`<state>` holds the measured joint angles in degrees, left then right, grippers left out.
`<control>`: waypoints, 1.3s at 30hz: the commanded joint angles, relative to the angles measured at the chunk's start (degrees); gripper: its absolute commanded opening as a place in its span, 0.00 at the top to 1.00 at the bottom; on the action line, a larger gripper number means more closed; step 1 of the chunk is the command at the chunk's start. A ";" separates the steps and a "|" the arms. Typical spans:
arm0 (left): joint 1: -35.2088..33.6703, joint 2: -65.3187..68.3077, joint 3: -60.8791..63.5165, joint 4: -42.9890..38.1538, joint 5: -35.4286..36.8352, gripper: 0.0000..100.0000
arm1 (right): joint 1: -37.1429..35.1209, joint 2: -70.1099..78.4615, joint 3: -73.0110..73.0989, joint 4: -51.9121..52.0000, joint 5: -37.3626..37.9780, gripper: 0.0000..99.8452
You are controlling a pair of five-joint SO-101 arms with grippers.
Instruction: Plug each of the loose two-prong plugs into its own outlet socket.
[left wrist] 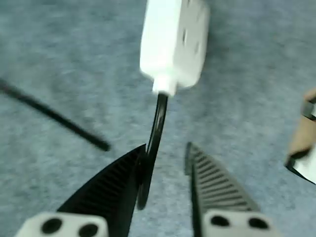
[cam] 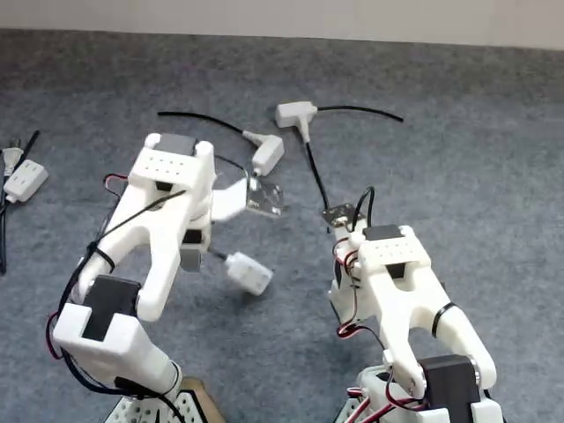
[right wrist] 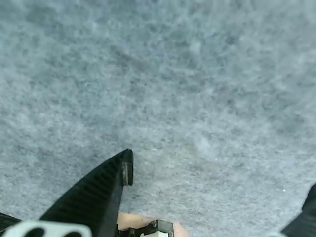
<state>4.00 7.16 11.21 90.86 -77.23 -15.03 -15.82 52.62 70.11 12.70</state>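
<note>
Grey carpet point(cam: 458, 132) lies under everything. One white outlet socket point(cam: 249, 272) sits just below the high view's centre. Its black cord point(left wrist: 157, 123) runs between the narrowly parted fingers of the left gripper point(left wrist: 167, 147), touching one of them. A white plug point(cam: 267, 152) lies above centre, and a second socket point(cam: 25, 179) at the left edge. At lower right, the right gripper point(right wrist: 219, 173) gapes wide over carpet, holding nothing.
</note>
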 commanded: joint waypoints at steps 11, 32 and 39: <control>-3.91 -0.04 -3.47 -4.57 6.15 0.33 | -0.57 -0.84 -0.13 0.22 0.62 0.51; -22.20 -6.37 3.74 -12.40 16.00 0.33 | -5.23 -0.84 -0.13 0.57 0.26 0.51; -14.02 -6.99 4.35 0.62 16.00 0.33 | -6.11 -0.92 -0.31 1.89 0.26 0.51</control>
<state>-13.76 3.03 16.84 83.82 -61.76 -19.69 -15.82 52.62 70.81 12.70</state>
